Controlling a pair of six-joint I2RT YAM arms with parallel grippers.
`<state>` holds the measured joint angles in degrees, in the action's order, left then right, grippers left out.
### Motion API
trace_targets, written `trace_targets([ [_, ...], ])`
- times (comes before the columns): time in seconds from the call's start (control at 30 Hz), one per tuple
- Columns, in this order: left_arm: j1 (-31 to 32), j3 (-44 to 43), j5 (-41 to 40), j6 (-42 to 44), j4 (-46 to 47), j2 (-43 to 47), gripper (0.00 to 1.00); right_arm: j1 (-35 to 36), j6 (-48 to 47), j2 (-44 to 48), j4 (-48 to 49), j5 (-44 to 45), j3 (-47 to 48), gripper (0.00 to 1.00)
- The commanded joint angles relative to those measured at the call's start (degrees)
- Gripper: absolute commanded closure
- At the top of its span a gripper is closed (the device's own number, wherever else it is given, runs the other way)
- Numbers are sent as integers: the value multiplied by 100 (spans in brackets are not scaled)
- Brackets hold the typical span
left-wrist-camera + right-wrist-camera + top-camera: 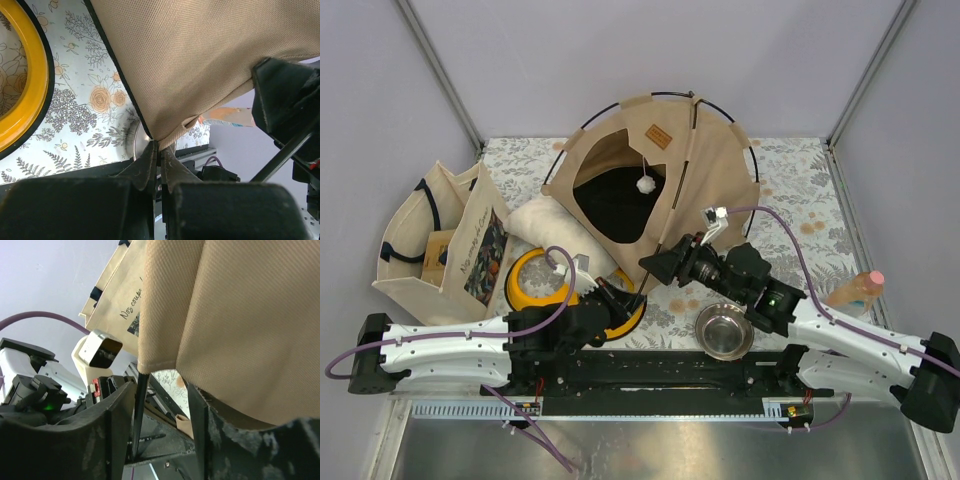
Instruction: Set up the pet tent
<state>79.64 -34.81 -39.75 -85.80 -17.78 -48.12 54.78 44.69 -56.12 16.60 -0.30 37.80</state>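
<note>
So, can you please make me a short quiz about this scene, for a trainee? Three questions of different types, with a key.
1. True or false: the left gripper is shut on a corner of the pet tent.
2. In the top view, which stands left of the tent? A) tote bag B) kettle C) laptop
3. Fill in: a white ___ hangs in the tent's doorway.
Key: 1 true; 2 A; 3 pompom.
</note>
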Motion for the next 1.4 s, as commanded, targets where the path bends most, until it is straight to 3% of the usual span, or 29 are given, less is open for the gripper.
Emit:
trace_targets([
  [0.0,96,-211,-42,-86,337,66,100,-82,198,329,-447,47,-238,43],
  [0.37,96,-114,-24,-148,301,57,100,-73,488,426,-44,-981,-528,37],
  [0.6,87,-140,-33,-121,266,30,100,137,568,304,150,-1157,-563,51],
  [0.87,87,-140,-7,-104,223,22,100,744,348,110,124,-850,-493,51],
  [1.0,87,-132,11,-112,187,31,100,841,330,118,194,-735,-554,67],
  [1.13,87,-105,37,-86,161,39,100,841,208,276,11,-385,-555,98],
  [1.37,96,26,344,712,161,40,100,832,-407,848,-842,1258,-238,100],
])
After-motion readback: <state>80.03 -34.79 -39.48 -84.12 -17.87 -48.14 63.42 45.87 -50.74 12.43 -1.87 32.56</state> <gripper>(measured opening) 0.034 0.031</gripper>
